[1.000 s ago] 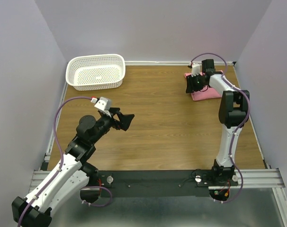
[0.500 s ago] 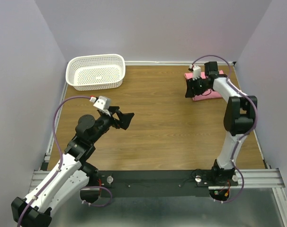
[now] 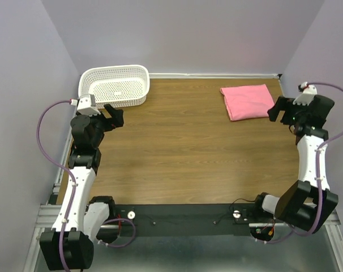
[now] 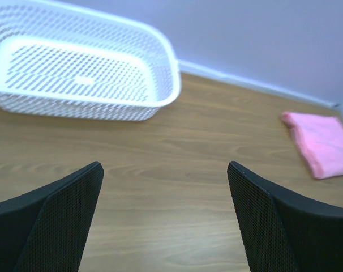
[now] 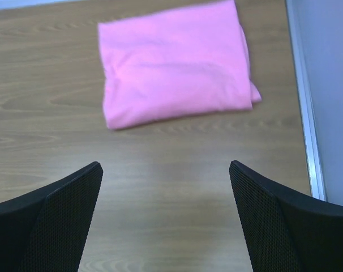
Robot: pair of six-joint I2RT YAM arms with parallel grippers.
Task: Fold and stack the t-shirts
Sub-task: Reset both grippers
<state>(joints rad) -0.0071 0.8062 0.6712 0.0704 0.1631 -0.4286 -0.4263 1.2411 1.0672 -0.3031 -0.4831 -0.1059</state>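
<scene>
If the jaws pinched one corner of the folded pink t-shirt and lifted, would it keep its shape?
Probably not: the folded pink t-shirt is soft cloth with loose layered edges, so it would likely droop and unfold. Pushed across the smooth wooden table, it would probably slide or bunch, not roll.

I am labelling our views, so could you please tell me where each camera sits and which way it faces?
Top external: above and behind the bases, looking down on the table; both arms, left gripper and right gripper, show.
Left wrist: on the left arm, facing the white basket; its fingers at bottom.
Right wrist: looking down at the folded t-shirt; its fingers below.
Shared: all three show the t-shirt.
</scene>
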